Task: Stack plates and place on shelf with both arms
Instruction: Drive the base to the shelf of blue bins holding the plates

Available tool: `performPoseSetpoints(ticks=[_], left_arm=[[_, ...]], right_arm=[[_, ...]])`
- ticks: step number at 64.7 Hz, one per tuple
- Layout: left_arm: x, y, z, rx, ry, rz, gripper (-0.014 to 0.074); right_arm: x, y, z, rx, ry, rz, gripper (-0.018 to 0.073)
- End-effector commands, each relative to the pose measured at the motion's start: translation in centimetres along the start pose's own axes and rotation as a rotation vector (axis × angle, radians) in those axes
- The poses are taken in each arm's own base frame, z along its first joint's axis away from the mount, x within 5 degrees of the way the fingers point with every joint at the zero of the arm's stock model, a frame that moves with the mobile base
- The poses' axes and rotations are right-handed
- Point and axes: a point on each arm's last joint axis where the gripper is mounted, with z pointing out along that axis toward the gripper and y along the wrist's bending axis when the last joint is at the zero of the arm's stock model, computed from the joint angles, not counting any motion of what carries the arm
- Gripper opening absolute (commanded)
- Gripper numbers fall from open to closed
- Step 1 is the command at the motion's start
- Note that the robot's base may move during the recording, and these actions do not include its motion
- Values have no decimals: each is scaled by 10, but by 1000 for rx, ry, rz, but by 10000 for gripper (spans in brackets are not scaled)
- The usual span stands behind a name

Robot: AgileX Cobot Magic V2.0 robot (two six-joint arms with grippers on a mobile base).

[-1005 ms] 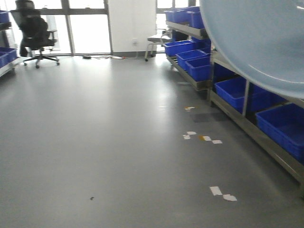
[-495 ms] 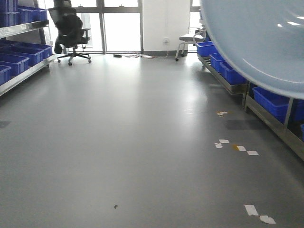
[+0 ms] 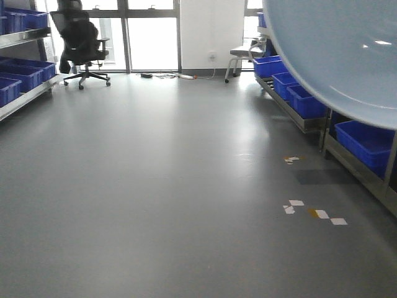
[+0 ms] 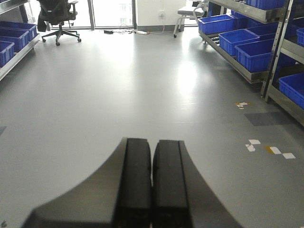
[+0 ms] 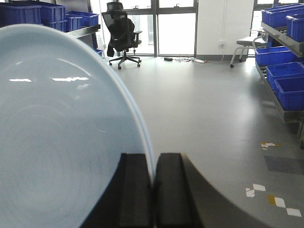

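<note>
item: plate (image 5: 61, 133), pale bluish-white, glossy, faint rings inside. it is held on edge, near upright, its rim clamped between the fingers of the right gripper (image 5: 153, 161). in the right wrist view the body of the plate is spread to the left of the jaws; the upper right corner of the front view is filled by the plate (image 3: 335, 49). whether a second plate is nested behind it cannot be told.

item: left gripper (image 4: 152, 142). fingers are pressed together, with nothing held between them.

surroundings: grey floor (image 3: 155, 186); steel racks (image 3: 356, 169) loaded with blue crates (image 3: 366, 139) along the right; office chair (image 3: 80, 43) by the far windows.

step judged in hand: carriage of the plate toward a shelf.

handling advised: the plate is glossy and gripped by a thin edge only, so a firm pinch is required and swings are to be avoided. the plate is to be levelled before it is set down. support from the free left gripper is to be considered.
</note>
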Motion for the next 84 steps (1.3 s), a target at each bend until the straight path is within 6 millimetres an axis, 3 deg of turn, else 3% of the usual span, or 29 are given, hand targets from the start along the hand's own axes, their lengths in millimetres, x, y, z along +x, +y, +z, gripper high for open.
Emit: performPoseSetpoints(ticks=[1,84], left_arm=[[-17,1,0,-5,-106,-12,82],[-17,1,0,-5,-106,-12,82]], right_arm=[[-20,0,-1,4,-133,-4,57],[-20,0,-1,4,-133,-4,57]])
